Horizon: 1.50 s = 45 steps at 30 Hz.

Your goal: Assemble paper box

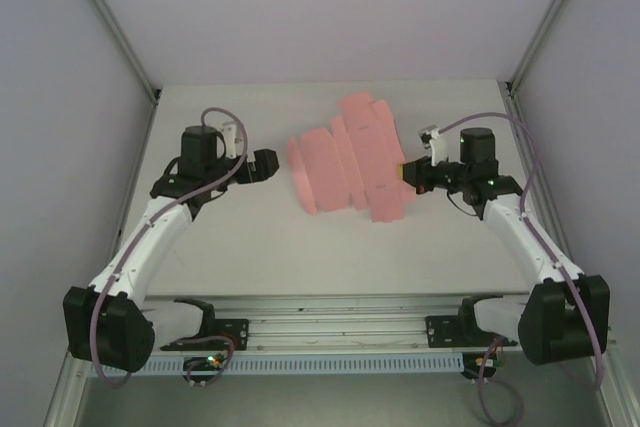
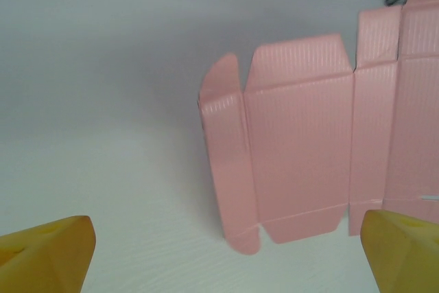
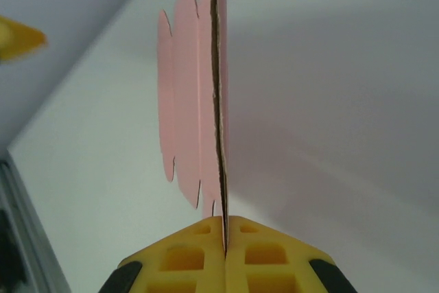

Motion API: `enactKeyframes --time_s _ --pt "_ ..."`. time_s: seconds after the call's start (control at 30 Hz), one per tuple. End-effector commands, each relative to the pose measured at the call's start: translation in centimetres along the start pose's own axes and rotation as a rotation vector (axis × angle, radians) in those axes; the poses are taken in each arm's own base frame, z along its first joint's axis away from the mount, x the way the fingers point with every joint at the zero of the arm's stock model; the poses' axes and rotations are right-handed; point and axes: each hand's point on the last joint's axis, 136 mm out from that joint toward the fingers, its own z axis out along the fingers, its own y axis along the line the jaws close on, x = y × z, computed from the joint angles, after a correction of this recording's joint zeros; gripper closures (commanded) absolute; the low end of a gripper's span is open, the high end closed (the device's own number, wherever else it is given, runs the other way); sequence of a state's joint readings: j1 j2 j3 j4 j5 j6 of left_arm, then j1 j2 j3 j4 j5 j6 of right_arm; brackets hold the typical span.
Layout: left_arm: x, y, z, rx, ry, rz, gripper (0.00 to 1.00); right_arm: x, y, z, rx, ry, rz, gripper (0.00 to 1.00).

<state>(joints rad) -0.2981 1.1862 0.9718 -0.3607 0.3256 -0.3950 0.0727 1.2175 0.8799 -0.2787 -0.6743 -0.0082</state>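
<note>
One thin edge of the flat pink paper box [image 1: 345, 162], out in the middle of the desk [image 1: 250, 247], is all our right claw [image 1: 408, 173] is clamped on, our left claw [image 1: 268, 164] gaping empty near its far side, so we fear it may slip or buckle when folded.

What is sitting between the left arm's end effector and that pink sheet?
Nothing visible. Only a strip of table lies between the open left end effector and the paper box, at its nearest flap. The right end effector is shut on the sheet's opposite edge.
</note>
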Motion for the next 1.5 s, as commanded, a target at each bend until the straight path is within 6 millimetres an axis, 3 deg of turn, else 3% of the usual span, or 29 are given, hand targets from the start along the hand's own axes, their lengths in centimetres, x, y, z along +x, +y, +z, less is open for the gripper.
enactKeyframes --time_s 0.0,0.07,0.23,0.4,0.5,0.67,1.03,1.13,1.47 --pt "0.9 1.5 -0.2 -0.068 0.018 0.015 0.0 1.9 -1.4 0.0 0.119 0.163 -0.163 1.0" --pt "1.1 1.6 0.1 -0.067 0.024 0.008 0.0 2.1 -2.5 0.4 0.21 0.221 -0.238 1.0" --pt "1.6 1.4 0.6 -0.043 0.041 0.0 0.0 2.3 -2.8 2.6 0.305 0.339 -0.567 1.0" --pt "1.8 1.8 0.6 -0.061 0.043 -0.004 0.0 0.1 -4.1 5.4 0.568 0.36 -0.931 1.0" --pt "2.1 1.9 0.7 -0.059 0.045 -0.011 0.0 -0.8 -3.7 7.2 0.657 0.327 -1.101 1.0" --pt "2.5 2.1 0.4 -0.069 0.049 -0.011 0.0 -0.3 -2.1 9.8 0.704 0.241 -1.291 1.0" --pt "2.9 2.9 1.4 -0.098 0.077 -0.029 0.0 1.7 -0.4 12.9 0.771 0.1 -1.462 1.0" --pt "3.1 3.0 2.5 -0.09 0.109 -0.041 0.0 2.3 -0.3 13.0 0.773 0.091 -1.467 1.0" --pt "1.9 1.7 5.6 -0.038 0.149 -0.013 0.0 1.8 1.6 12.8 0.658 0.079 -1.393 1.0"
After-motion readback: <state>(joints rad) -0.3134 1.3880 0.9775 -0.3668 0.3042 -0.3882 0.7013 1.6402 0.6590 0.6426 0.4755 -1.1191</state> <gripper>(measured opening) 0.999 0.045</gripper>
